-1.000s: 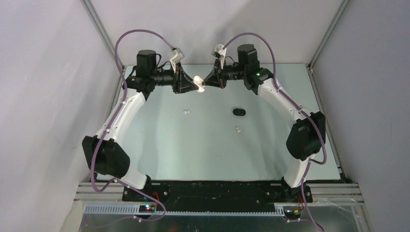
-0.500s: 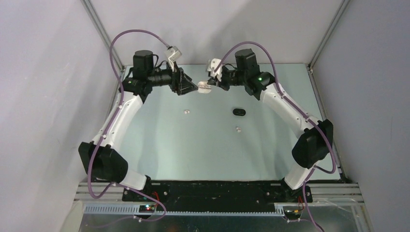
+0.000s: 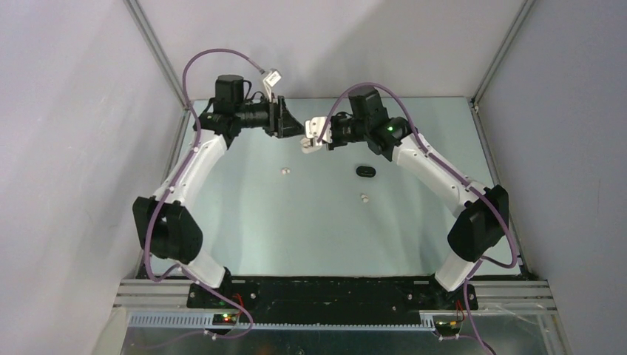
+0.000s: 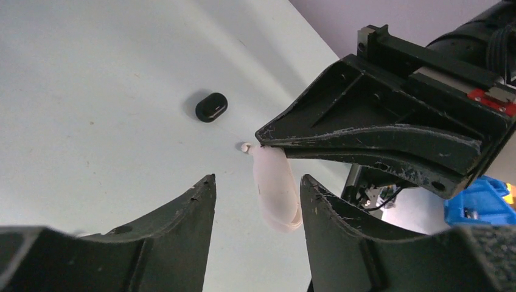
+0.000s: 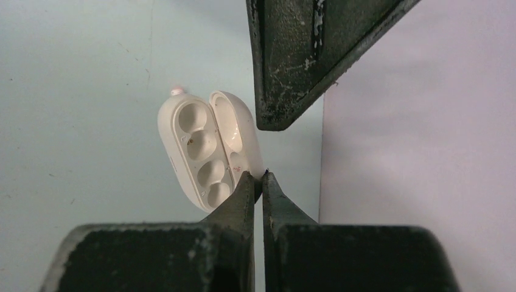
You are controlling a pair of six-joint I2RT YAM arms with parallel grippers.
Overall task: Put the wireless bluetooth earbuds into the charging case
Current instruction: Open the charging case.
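The white charging case (image 5: 207, 149) hangs open in the air, its two empty sockets showing. My right gripper (image 5: 262, 176) is shut on the edge of its lid. In the top view the charging case (image 3: 310, 140) is at the back middle, between my right gripper (image 3: 319, 137) and my left gripper (image 3: 294, 127). My left gripper (image 4: 257, 177) is open, and the charging case (image 4: 277, 194) hangs between its fingers, close to the right finger. Two white earbuds lie on the table, one (image 3: 284, 171) on the left and one (image 3: 363, 197) nearer the middle.
A shut black oval case (image 3: 364, 171) lies on the table right of centre, also seen from the left wrist (image 4: 211, 106). The pale table (image 3: 244, 229) is walled by grey panels on the left, right and back. Both arms arch over the table's far half.
My left gripper has let go of the white case and its jaws stand wider. My right gripper has turned and carried the case slightly down and toward the near side.
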